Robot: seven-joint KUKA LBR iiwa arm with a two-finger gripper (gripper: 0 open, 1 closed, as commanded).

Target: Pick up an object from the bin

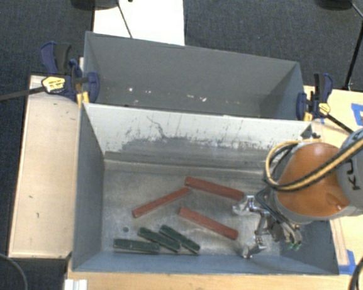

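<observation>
Camera view: gripper (247,230), fingers apart, beside right end of long reddish-brown flat bar (206,223) in grey metal bin (169,143).

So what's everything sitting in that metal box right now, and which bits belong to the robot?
Bins: two, grey metal, one behind the other, middle of the view.
Red-brown sticks: three, on the middle of the front bin's floor; one at the back, one slanting to its left, one nearer the front.
Dark green sticks: three, close together at the floor's front left.
Gripper: one, bare metal, low at the floor's right end, just right of the front red-brown stick.
Arm: one, with an orange cover, reaching in from the right.
</observation>
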